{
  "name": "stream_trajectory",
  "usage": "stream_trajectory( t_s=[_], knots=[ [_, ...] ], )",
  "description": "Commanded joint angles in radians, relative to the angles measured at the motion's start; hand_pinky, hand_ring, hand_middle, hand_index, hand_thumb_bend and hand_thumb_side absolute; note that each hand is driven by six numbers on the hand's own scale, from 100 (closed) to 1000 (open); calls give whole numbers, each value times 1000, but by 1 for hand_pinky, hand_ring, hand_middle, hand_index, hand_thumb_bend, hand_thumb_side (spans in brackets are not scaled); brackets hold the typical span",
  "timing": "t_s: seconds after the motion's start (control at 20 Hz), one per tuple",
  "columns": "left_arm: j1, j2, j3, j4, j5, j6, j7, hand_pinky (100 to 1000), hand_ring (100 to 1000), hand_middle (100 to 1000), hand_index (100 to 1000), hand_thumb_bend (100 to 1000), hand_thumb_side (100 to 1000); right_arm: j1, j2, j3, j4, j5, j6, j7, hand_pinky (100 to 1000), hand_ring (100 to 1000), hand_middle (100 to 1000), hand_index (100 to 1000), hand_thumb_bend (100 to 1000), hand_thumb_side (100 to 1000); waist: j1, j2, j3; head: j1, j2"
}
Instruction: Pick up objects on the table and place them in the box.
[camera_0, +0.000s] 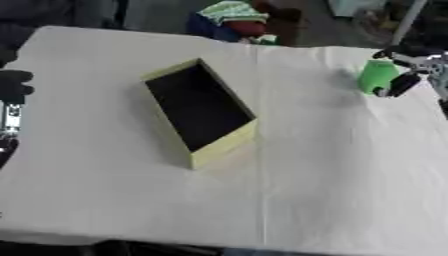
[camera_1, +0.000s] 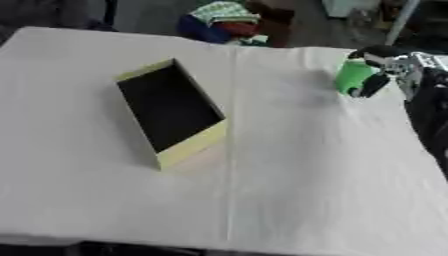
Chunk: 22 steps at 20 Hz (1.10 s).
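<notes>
Upper right of the frame: the right hand (camera_1: 383, 67) curls around a green cup (camera_1: 353, 76) on the white surface (camera_1: 297, 170). Best lifted clear, then carried left over the open yellow box (camera_1: 194, 141) at centre-left.

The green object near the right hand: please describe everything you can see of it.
The green object looks like a small upright cup or cylinder, plain bright green, seemingly plastic. It is at the far right of the white table, well apart from the yellow box. The right hand has dark fingers curled round it.
</notes>
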<state>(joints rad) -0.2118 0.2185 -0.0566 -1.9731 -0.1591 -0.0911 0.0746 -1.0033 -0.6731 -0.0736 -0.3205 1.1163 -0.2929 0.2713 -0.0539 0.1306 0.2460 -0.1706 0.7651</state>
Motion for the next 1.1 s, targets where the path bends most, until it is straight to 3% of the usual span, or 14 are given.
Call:
stream_trajectory(
  t_s=[0.05,0.45,0.5,0.65,0.7,1.0,1.05,1.1],
  knots=[
    [-16,12,3,-17,6,0,-4,653,683,734,815,245,568,-23,-26,-2,-1,19,5,-17,932,1000,948,1000,281,119,3,-10,1,-2,5],
    [-18,11,3,-17,6,0,-5,653,683,734,815,245,568,-21,-25,-1,18,45,12,-44,931,1000,939,1000,255,100,3,-7,4,-2,5],
    [-18,11,3,-17,6,0,-5,654,680,733,815,244,568,-20,-26,0,19,49,16,-48,920,991,863,990,122,100,2,-6,5,-2,5],
    [-19,11,3,-17,7,-1,-4,654,680,733,815,244,568,-17,-25,2,26,70,24,-75,918,987,854,989,107,100,2,-5,6,-2,5],
    [-19,11,3,-17,7,-1,-5,654,679,733,816,243,568,-19,-25,1,20,76,24,-85,878,934,715,950,100,100,1,-5,6,-2,5],
    [-20,10,3,-17,6,-1,-6,654,679,733,816,243,568,-14,-22,-2,22,110,19,-169,878,934,712,943,100,100,0,-4,6,-1,5],
    [-19,10,3,-17,6,-1,-6,654,678,733,816,241,568,-18,-24,-5,21,110,15,-177,789,841,505,841,100,100,0,-6,6,-1,5],
    [-19,10,3,-17,6,-1,-5,654,678,733,816,241,568,-29,-27,-11,6,111,7,-190,771,820,479,814,100,100,1,-7,5,0,5]
  ],
)
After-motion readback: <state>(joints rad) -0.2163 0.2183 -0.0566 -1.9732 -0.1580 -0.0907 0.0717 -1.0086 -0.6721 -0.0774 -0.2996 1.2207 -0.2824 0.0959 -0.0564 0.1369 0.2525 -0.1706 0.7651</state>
